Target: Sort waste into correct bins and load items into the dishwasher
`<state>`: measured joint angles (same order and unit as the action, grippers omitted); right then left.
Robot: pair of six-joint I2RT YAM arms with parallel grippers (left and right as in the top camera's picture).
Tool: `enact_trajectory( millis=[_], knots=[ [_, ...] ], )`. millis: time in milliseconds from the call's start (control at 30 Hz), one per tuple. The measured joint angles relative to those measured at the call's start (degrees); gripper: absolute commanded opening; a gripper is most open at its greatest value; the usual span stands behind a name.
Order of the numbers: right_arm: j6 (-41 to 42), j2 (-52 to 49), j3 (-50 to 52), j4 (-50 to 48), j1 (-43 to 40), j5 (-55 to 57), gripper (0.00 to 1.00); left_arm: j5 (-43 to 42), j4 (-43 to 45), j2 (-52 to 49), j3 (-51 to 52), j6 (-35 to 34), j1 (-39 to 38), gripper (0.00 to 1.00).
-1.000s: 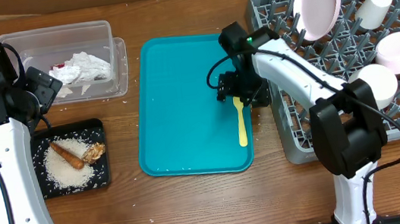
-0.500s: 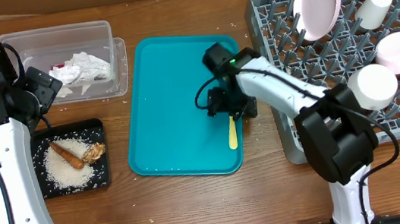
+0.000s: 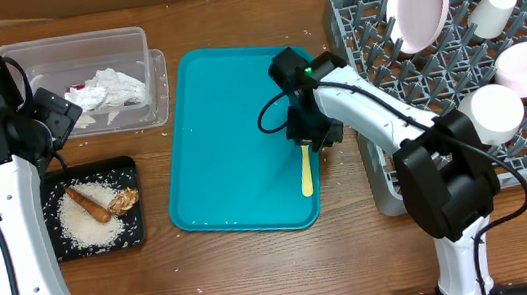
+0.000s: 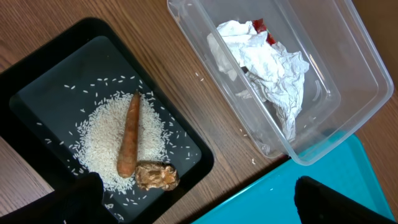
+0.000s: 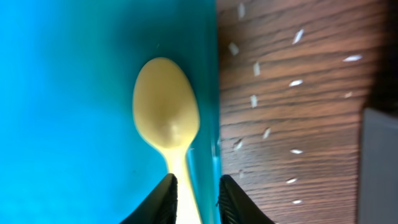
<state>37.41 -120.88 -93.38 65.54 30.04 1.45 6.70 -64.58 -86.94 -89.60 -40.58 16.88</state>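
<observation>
The yellow spoon (image 3: 305,175) lies along the right edge of the teal tray (image 3: 221,132), bowl end (image 5: 166,115) away from the wrist. My right gripper (image 3: 305,140) (image 5: 197,186) is closing on its handle, with the tray's rim also between the fingers. The grey dishwasher (image 3: 385,153) holds the pink plate (image 3: 417,3), white cup (image 3: 494,10), pink bowl (image 3: 526,68) and whitish bowl (image 3: 493,111). My left gripper (image 4: 199,199) hangs open above the table between the black tray (image 4: 37,68) and the clear tub, holding nothing.
The clear tub (image 3: 129,38) holds the napkin (image 4: 267,68) and red wrapper (image 4: 259,26). On the black tray lie rice (image 4: 102,137), the carrot stick (image 4: 129,143) and the brown chunk (image 4: 157,176). Loose rice grains (image 5: 296,83) dot the wood beside the teal tray.
The teal tray and spoon slid left with my right gripper. Its jaws have since narrowed onto the spoon handle. The left arm has not moved.
</observation>
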Motion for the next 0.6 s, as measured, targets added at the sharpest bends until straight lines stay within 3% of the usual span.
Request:
enact_trajectory(
  millis=[133,600],
  knots=[
    [0.0,0.0,0.0,-0.9,1.6,-1.3,0.42,0.0,0.0,0.0,0.0,0.0,0.0,1.00],
    [0.1,-4.2,0.1,-2.9,3.7,-0.9,0.47,0.0,0.0,0.0,0.0,0.0,0.0,1.00]
  ],
)
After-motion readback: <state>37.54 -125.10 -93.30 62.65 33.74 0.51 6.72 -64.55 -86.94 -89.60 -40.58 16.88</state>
